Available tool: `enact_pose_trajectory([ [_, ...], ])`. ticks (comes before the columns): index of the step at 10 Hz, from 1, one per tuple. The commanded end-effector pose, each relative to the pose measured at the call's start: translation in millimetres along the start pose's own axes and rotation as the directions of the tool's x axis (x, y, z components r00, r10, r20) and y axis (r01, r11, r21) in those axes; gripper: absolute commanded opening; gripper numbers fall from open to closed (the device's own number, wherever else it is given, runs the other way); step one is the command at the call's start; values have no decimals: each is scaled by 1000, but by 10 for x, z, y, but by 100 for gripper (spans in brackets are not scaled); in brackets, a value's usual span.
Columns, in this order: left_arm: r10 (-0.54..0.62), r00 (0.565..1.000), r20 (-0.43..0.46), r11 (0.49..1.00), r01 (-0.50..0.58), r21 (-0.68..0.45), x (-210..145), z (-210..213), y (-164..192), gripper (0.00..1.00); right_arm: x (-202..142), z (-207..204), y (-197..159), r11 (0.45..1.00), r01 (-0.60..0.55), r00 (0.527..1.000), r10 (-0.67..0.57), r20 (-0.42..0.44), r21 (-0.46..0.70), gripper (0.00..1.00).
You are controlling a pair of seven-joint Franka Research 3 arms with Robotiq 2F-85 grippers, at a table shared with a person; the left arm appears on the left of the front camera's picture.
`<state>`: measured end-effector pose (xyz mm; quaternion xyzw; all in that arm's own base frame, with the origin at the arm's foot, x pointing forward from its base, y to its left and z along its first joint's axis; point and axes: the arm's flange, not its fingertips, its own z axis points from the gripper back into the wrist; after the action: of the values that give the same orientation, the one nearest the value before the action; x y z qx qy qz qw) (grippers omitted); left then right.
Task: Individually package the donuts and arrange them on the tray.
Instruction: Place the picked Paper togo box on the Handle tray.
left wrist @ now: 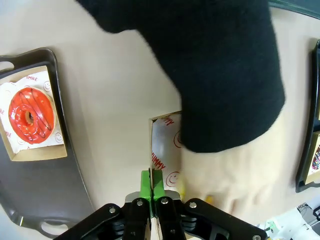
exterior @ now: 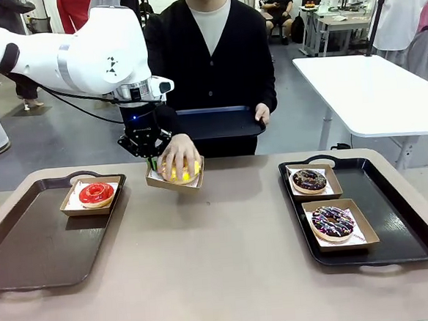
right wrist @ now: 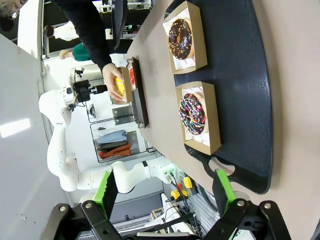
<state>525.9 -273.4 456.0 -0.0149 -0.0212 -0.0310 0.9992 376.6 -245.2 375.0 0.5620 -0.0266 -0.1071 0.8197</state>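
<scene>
The yellow donut [exterior: 179, 172] lies in a paper-lined cardboard box [exterior: 173, 182] at the table's far middle, under the person's hand [exterior: 178, 157]. My left gripper [exterior: 152, 163] is shut on that box's left wall. In the left wrist view its green pads [left wrist: 146, 186] pinch the box [left wrist: 167, 145] edge, and the hand [left wrist: 240, 175] and black sleeve [left wrist: 220, 65] hide the donut. The red donut [exterior: 96, 193] sits boxed on the left tray [exterior: 29, 247]. The chocolate sprinkled donut [exterior: 309, 179] and the white-drizzled donut [exterior: 332, 221] sit boxed on the right tray [exterior: 402, 221]. My right gripper [right wrist: 165, 187] hangs open beside that tray [right wrist: 240, 100].
The person stands at the far edge and holds another dark tray [exterior: 219, 122] in the other hand. Bare tabletop [exterior: 213, 256] lies between the two trays. Most of the left tray is bare.
</scene>
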Motion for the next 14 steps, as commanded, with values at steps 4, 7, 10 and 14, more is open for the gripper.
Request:
enact_pose_trajectory([
  [4,1,1000,4,1000,-1,-11,-7,3,13,0,-27,-3,28,1000,4,1000,-4,3,3,100],
  [7,1,1000,4,1000,-1,-11,-7,3,13,0,-27,-3,28,1000,4,1000,-4,3,3,100],
  [10,1,1000,4,1000,-1,-11,-7,3,13,0,-27,-3,28,1000,4,1000,-4,3,3,100],
  [14,8,1000,19,999,-9,37,-315,240,404,1,-27,-3,28,1000,4,1000,-4,3,3,100],
])
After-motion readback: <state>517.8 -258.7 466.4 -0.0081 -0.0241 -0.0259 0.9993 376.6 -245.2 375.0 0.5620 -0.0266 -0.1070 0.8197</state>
